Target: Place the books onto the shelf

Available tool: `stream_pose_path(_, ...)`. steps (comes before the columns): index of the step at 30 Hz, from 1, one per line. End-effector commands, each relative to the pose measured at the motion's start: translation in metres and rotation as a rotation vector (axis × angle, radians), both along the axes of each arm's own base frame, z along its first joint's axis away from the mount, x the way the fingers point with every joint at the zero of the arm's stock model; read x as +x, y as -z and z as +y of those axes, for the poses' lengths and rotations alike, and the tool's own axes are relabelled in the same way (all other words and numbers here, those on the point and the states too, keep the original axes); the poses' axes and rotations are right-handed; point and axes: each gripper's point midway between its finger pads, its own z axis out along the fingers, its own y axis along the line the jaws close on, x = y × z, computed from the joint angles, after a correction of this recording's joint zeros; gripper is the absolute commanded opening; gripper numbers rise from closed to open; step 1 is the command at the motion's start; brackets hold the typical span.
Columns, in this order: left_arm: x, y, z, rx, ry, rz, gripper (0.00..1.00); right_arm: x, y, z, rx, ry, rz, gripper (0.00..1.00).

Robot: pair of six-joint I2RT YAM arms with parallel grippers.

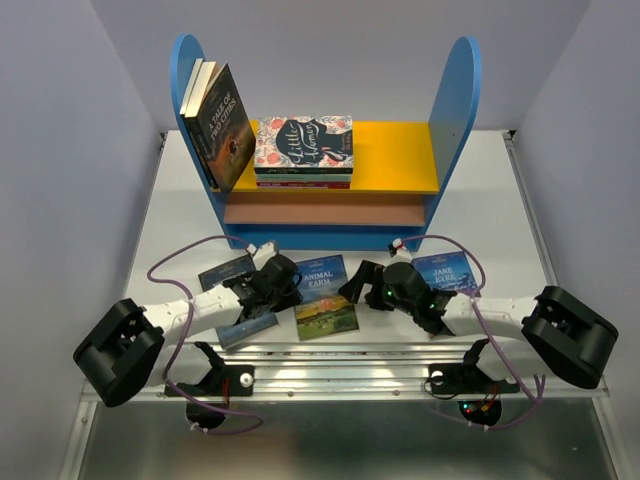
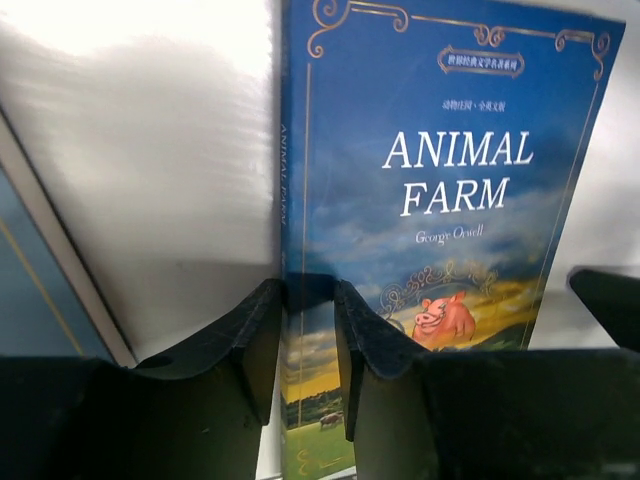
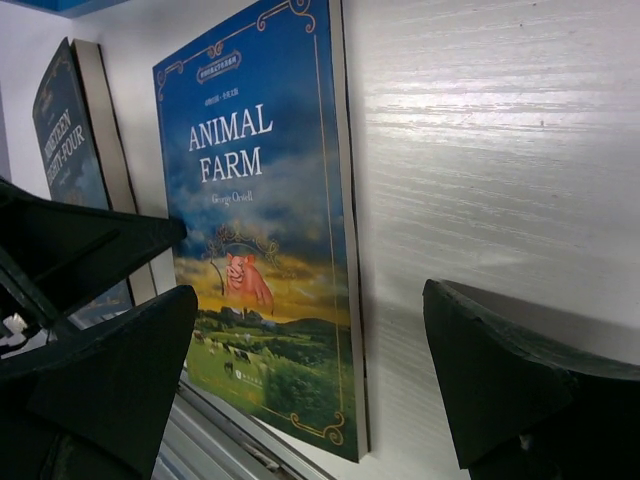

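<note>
The left gripper (image 2: 308, 300) is closing around the middle of the spine edge of the Animal Farm book (image 2: 450, 180), which lies flat on the table (image 1: 500, 200). Just right of that book, the right gripper (image 3: 310, 295) hangs wide open. Beyond the book stands the shelf (image 1: 455, 100).

Bright overhead glare whitens the table (image 3: 480, 150) (foregrounds blurred).

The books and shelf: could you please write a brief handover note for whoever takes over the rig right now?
Left hand: straddles the spine edge of Animal Farm on the table; firm grip unclear.
Right hand: open, empty, over the table right of Animal Farm.
Done: A Tale of Two Cities and another book lean against the left panel of the shelf.
To do: Animal Farm, Jane Eyre and Nineteen Eighty-Four lie flat on the table.
</note>
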Motion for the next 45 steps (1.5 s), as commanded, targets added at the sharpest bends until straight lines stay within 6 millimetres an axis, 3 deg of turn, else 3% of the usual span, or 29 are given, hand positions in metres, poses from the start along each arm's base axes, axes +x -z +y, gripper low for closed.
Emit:
stream_pose_path(1, -0.014, 0.004, -0.009, -0.021, 0.0, 0.04, 0.38, 0.012, -0.017, 0.003, 0.008, 0.041, -0.038, 1.0)
stream_pose_path(9, -0.02, 0.013, -0.014, -0.005, -0.007, 0.072, 0.31, 0.001, -0.01, 0.029, 0.034, -0.068, 0.022, 1.0)
stream_pose_path(12, -0.022, 0.013, -0.015, -0.02, -0.019, 0.071, 0.31, -0.005, -0.018, 0.038, 0.058, -0.115, 0.026, 1.0)
stream_pose_path(14, -0.025, 0.013, -0.015, -0.027, -0.024, 0.072, 0.31, -0.006, -0.029, 0.043, 0.09, -0.132, 0.012, 1.0)
stream_pose_path(18, -0.027, 0.009, -0.018, -0.053, -0.039, 0.063, 0.31, -0.015, -0.074, 0.053, 0.209, -0.204, -0.042, 1.0)
stream_pose_path(25, -0.028, 0.003, -0.024, -0.081, -0.047, 0.052, 0.31, -0.022, -0.106, 0.054, 0.27, -0.242, -0.09, 1.0)
stream_pose_path(33, -0.028, 0.005, -0.03, -0.075, -0.038, 0.054, 0.31, -0.027, -0.074, 0.05, 0.199, -0.238, -0.004, 0.96)
stream_pose_path(35, -0.028, 0.007, -0.03, -0.077, -0.043, 0.058, 0.32, -0.028, -0.063, 0.049, 0.179, -0.239, 0.022, 0.89)
stream_pose_path(36, -0.028, 0.006, -0.032, -0.084, -0.042, 0.058, 0.32, -0.029, -0.057, 0.048, 0.17, -0.235, 0.037, 0.78)
stream_pose_path(39, -0.028, 0.006, -0.034, -0.092, -0.042, 0.058, 0.32, -0.032, -0.054, 0.049, 0.183, -0.24, 0.047, 0.56)
stream_pose_path(41, -0.028, 0.008, -0.035, -0.091, -0.045, 0.064, 0.32, -0.032, -0.055, 0.051, 0.199, -0.248, 0.045, 0.51)
stream_pose_path(45, -0.03, 0.009, -0.039, -0.112, -0.045, 0.069, 0.32, -0.036, -0.052, 0.056, 0.203, -0.281, 0.059, 0.51)
